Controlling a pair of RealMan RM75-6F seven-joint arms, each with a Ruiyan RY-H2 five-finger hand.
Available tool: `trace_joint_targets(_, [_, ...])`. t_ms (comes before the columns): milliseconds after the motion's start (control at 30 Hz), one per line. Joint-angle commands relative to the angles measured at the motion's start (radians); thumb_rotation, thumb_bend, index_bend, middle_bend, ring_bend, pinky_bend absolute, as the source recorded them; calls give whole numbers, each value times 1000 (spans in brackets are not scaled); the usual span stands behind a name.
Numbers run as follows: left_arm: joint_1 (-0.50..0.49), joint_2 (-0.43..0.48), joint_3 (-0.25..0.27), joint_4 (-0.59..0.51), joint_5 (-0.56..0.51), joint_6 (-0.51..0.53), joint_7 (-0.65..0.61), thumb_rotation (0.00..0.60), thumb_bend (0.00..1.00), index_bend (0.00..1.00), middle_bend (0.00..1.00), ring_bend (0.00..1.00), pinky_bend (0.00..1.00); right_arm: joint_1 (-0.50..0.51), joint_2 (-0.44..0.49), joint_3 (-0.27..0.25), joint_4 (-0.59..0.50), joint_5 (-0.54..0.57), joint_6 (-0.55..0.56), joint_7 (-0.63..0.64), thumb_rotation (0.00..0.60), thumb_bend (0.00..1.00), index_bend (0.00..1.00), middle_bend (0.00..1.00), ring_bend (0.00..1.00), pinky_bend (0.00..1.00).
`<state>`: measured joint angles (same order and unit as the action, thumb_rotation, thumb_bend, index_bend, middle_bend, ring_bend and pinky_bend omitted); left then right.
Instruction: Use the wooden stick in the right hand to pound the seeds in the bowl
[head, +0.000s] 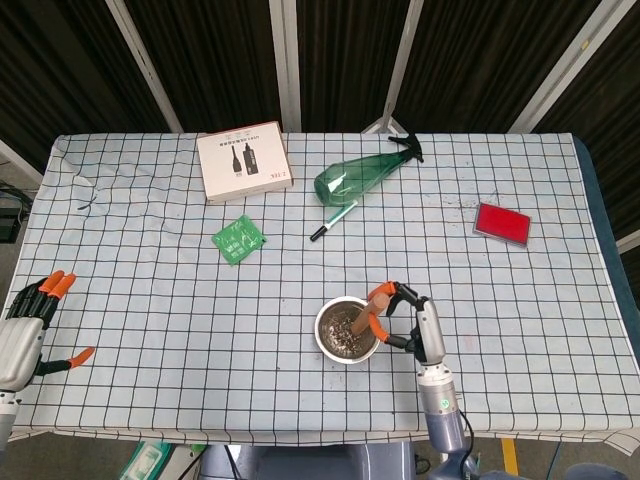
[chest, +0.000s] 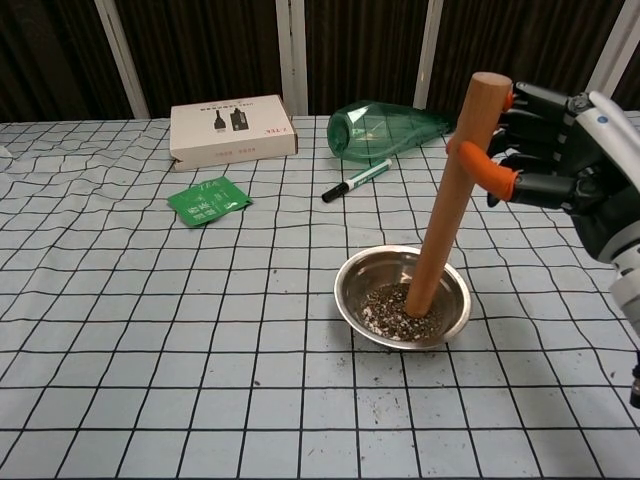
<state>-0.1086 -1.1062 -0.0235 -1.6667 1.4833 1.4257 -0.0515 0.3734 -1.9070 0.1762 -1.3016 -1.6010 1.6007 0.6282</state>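
- Standing nearly upright with a slight lean, a wooden stick (chest: 452, 198) has its lower end planted in the dark seeds (chest: 397, 311) at the bottom of a small metal bowl (chest: 352, 285).
- The bowl sits on the checked tablecloth (chest: 150, 330) toward the near edge of the table, a little right of centre; a few seed crumbs lie scattered on the cloth just in front of it.
- The right hand (chest: 560, 165) grips the stick near its top, black fingers with orange tips (chest: 483, 167) wrapped around it, the arm reaching in from the right.
- From the head view, the same right hand (head: 408, 318) is just beside the bowl's right rim (head: 324, 315).
- The left hand (head: 25, 325) rests at the near left edge of the table, fingers spread and holding nothing, well apart from the bowl.
- Beyond the bowl lies a black marker (chest: 356, 180), and behind it a green plastic bottle (chest: 385, 127) on its side.
- Further left are a flat green packet (chest: 208, 199) and a white cardboard box (chest: 231, 130).
- A red flat card (head: 501, 222) lies at the far right, seen only from the head view.
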Motion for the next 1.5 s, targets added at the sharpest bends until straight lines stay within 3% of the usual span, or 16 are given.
trace_joint_targets(33, [0, 0, 0, 0, -1, -1, -1, 600, 86, 0, 0, 0, 0, 5, 15, 9, -27, -10, 7, -12, 600, 799, 767, 608, 519, 649])
trace_joint_targets(300, [1, 0, 0, 0, 1, 1, 0, 600, 86, 0, 0, 0, 0, 5, 30, 3, -76, -19, 7, -44, 600, 800, 767, 608, 519, 649])
trace_joint_targets(767, [-1, 0, -2, -2, -2, -1, -3, 600, 86, 0, 0, 0, 0, -6, -21, -27, 11, 0, -11, -22, 600, 800, 767, 608, 519, 649])
trace_joint_targets(1033, [-2, 2, -2, -7, -4, -3, -2, 600, 86, 0, 0, 0, 0, -7, -16, -27, 7, -10, -6, -21, 600, 799, 767, 608, 519, 649])
trace_joint_targets(1267, [-3, 3, -2, -8, -4, -4, -2, 600, 86, 0, 0, 0, 0, 12, 47, 2, -100, -58, 21, -67, 600, 800, 770, 611, 520, 649])
trace_joint_targets(1500, [-3, 3, -2, -6, -3, -4, -3, 600, 86, 0, 0, 0, 0, 25, 213, 71, -267, -69, 16, -173, 600, 800, 809, 641, 554, 680])
